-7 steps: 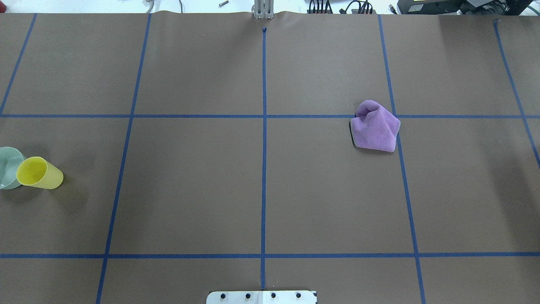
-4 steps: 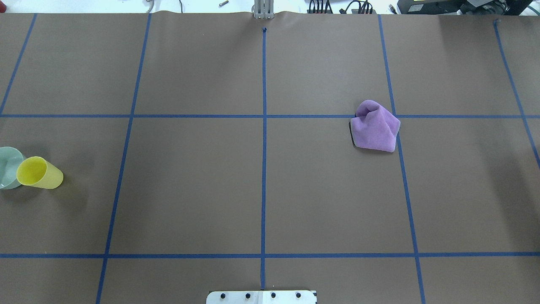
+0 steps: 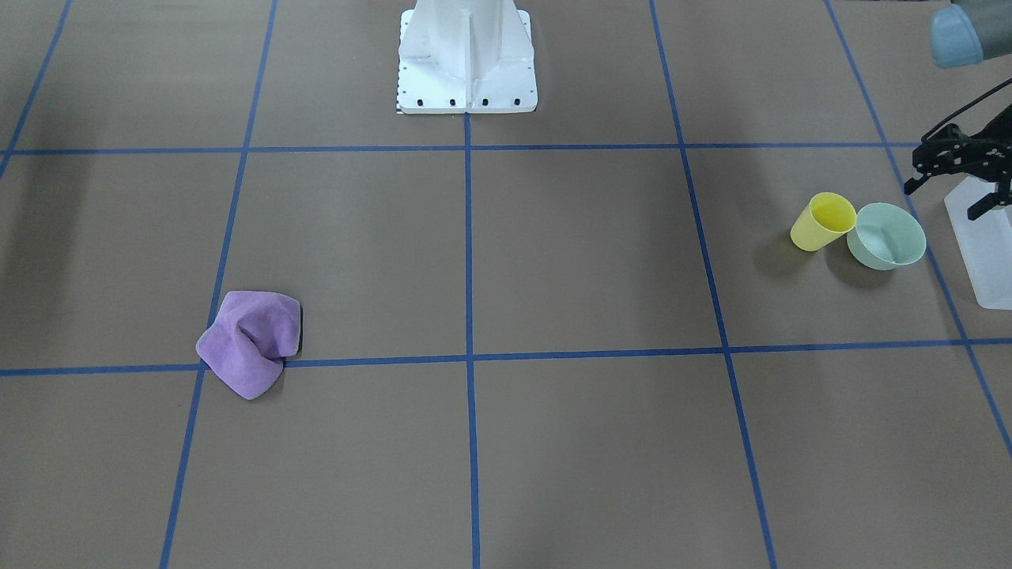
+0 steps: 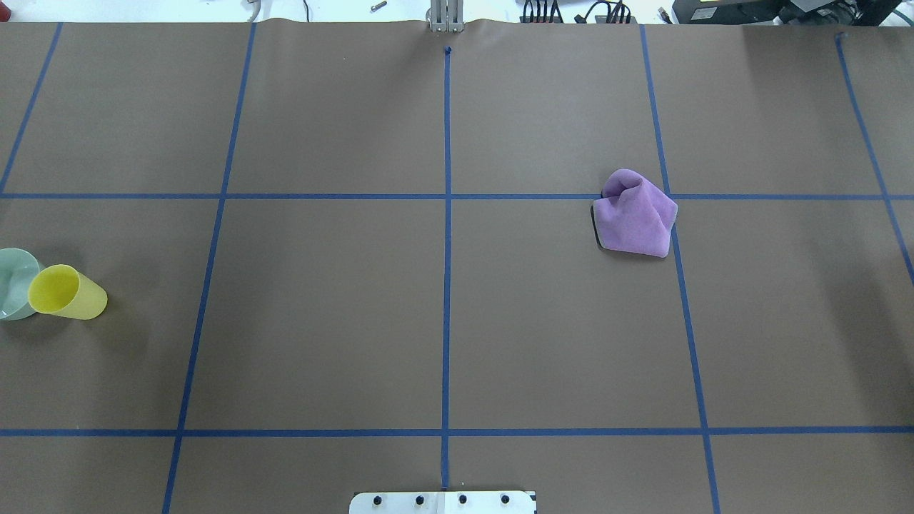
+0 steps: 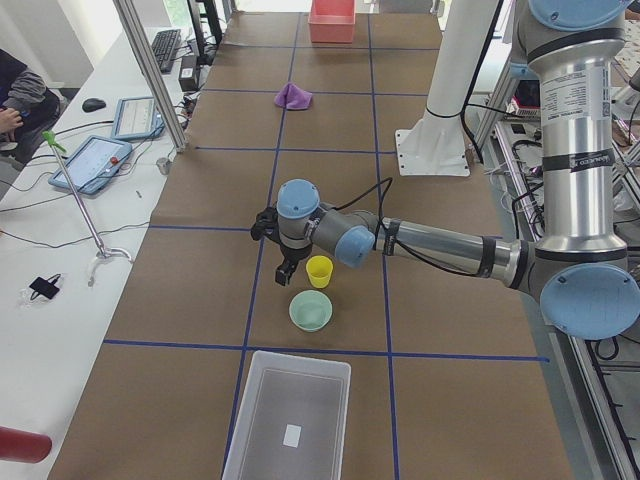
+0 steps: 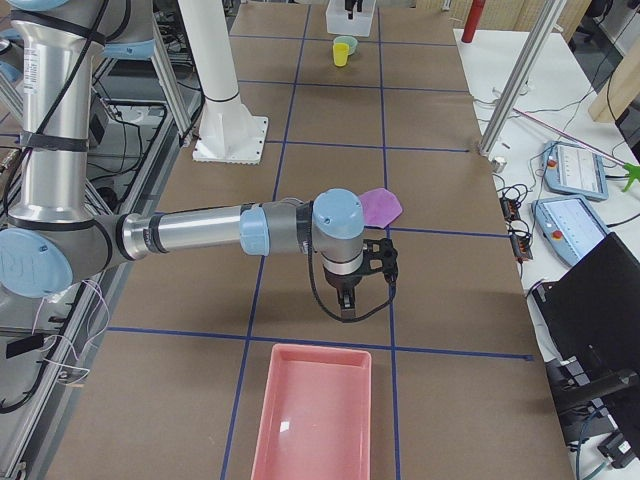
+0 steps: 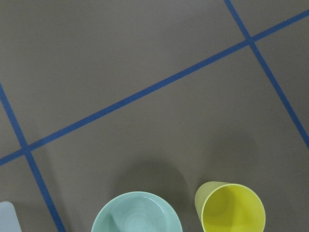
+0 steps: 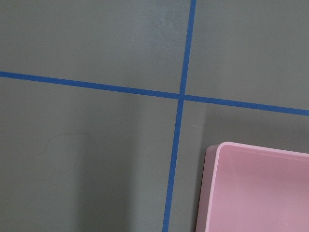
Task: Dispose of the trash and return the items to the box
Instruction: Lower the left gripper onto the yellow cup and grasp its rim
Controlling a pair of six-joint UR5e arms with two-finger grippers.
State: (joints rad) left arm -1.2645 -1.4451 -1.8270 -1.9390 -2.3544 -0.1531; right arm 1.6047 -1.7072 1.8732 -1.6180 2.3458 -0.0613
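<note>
The pale-yellow cup (image 3: 822, 221) stands upright beside the mint-green bowl (image 3: 886, 235) at the table's left end; both also show in the left wrist view, the cup (image 7: 233, 208) and the bowl (image 7: 136, 215). The frosted-white box (image 5: 288, 420) stands empty just beyond the bowl. My left gripper (image 3: 942, 201) hangs open and empty above the table, close to the cup and bowl. My right gripper (image 6: 345, 305) hovers between the crumpled purple cloth (image 6: 380, 205) and a pink tray (image 6: 312, 415); it is open.
The purple cloth (image 4: 634, 214) lies on the right half of the brown, blue-taped table. The pink tray (image 8: 256, 188) is at the table's right end. The white robot base (image 3: 466, 55) stands mid-table at my edge.
</note>
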